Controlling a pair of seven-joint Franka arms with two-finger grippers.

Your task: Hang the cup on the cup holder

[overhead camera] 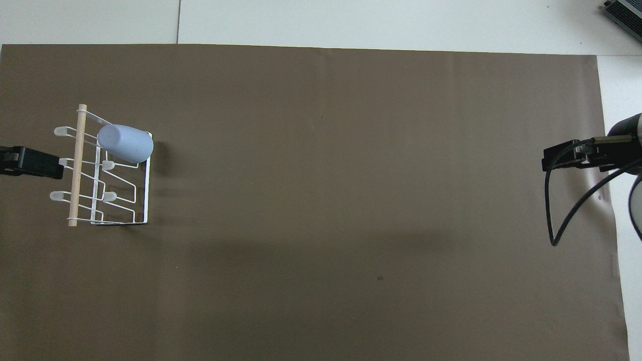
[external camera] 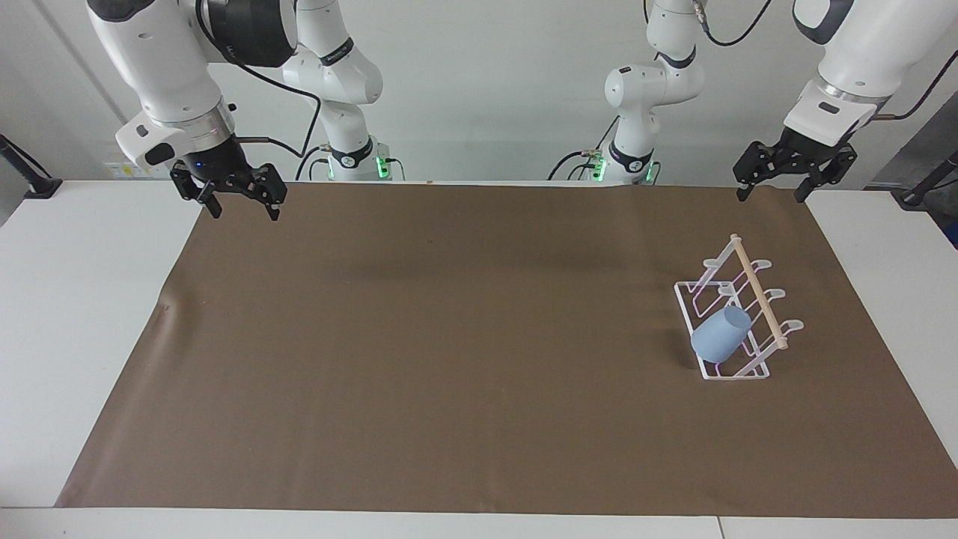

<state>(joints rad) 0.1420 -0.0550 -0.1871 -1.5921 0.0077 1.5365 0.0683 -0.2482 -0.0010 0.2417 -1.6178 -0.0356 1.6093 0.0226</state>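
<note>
Left gripper [external camera: 773, 191] up in the air over the corner of the brown mat [external camera: 449, 337] at the robots' edge of the table, left arm's end; fingers spread wide, nothing between them, holding nothing. It hangs well clear of the cup holder [external camera: 737, 318], no contact. In the overhead view only its dark tip [overhead camera: 30, 163] pokes in from the edge, overlapping the rack's outer side from above. Right gripper [external camera: 241, 207] also raised, over the mat's corner at the right arm's end near the robots' edge; jaws wide apart, empty; in the overhead view it shows at the edge [overhead camera: 564, 158] with a black cable looping below it. Cup holder: white wire rack, slanted, sits on the mat toward the left arm's end, pale wooden dowel [external camera: 760, 293] across its top, looped prongs with rounded tips sticking out. Cup [external camera: 721, 335], light blue, is on the rack, rounded base toward the dowel and mouth pointing out toward the mat's middle, tilted, seated over a prong at the end of the rack farther from the robots; same in the overhead view [overhead camera: 125, 143]. Neither gripper touches cup or rack. White table [external camera: 75, 299] shows around the mat.
</note>
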